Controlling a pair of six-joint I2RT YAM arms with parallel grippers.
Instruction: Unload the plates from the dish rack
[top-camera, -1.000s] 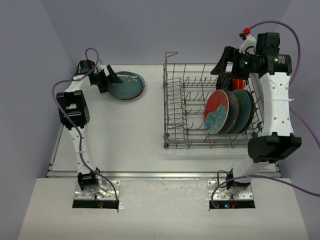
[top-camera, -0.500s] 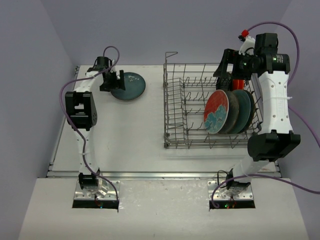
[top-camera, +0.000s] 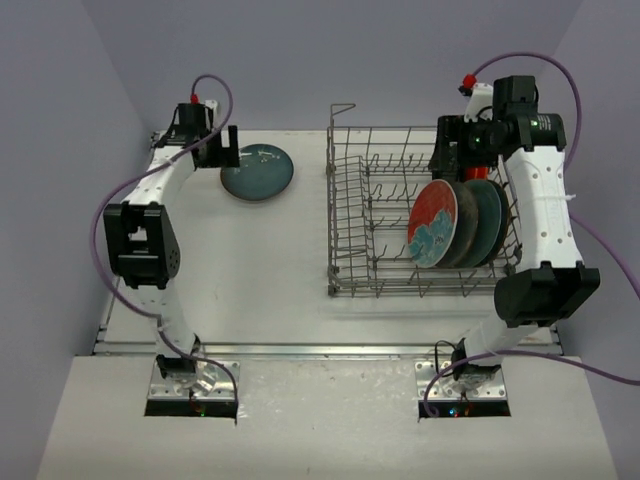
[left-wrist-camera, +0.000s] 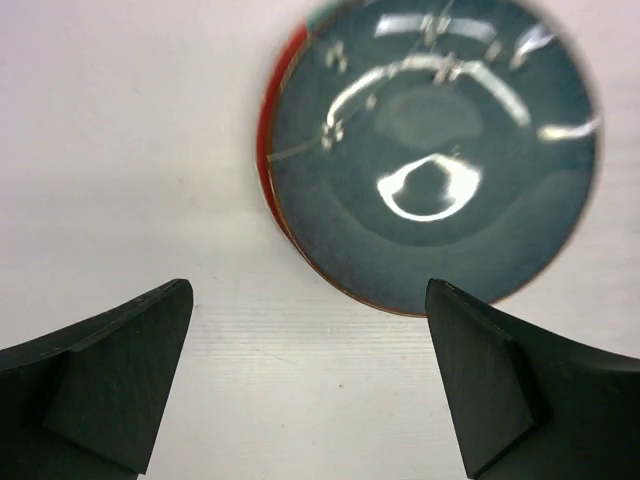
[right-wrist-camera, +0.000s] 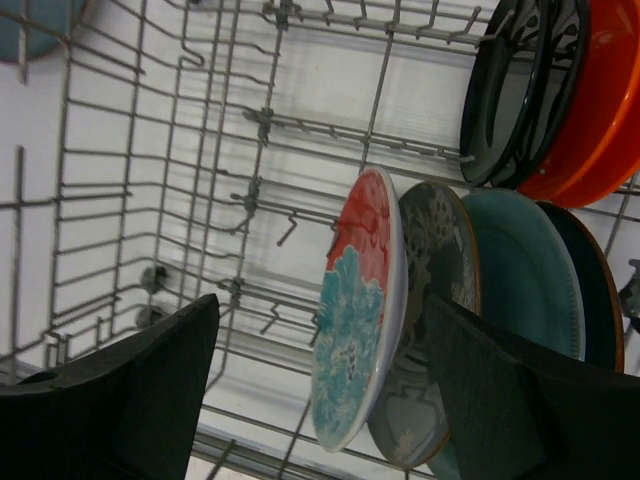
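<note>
The grey wire dish rack (top-camera: 345, 215) stands at the right. Upright in it are a red-and-teal patterned plate (top-camera: 432, 223), a grey patterned plate (top-camera: 462, 228) and a teal plate (top-camera: 488, 220). My right gripper (top-camera: 452, 150) hovers open and empty above the rack's far side. Its wrist view shows the patterned plate (right-wrist-camera: 358, 300), the grey plate (right-wrist-camera: 435, 260), the teal plate (right-wrist-camera: 520, 270), a dark one (right-wrist-camera: 598, 300), a black plate (right-wrist-camera: 515, 85) and an orange-red plate (right-wrist-camera: 595, 100). A teal plate (top-camera: 257, 171) lies on the table on a red-rimmed one (left-wrist-camera: 266, 130). My left gripper (top-camera: 218, 150) is open and empty beside it.
A raised wire loop (top-camera: 342, 108) stands at the rack's far left corner. Upright tines (right-wrist-camera: 270, 120) fill the rack's left half. The table's far edge and the wall run just behind the stacked plates. White tabletop (top-camera: 250, 260) lies between the stack and the rack.
My left gripper has risen from the teal plate, which now lies flat on the stack, and has drawn back to the far left. My right gripper lowered slightly over the rack.
</note>
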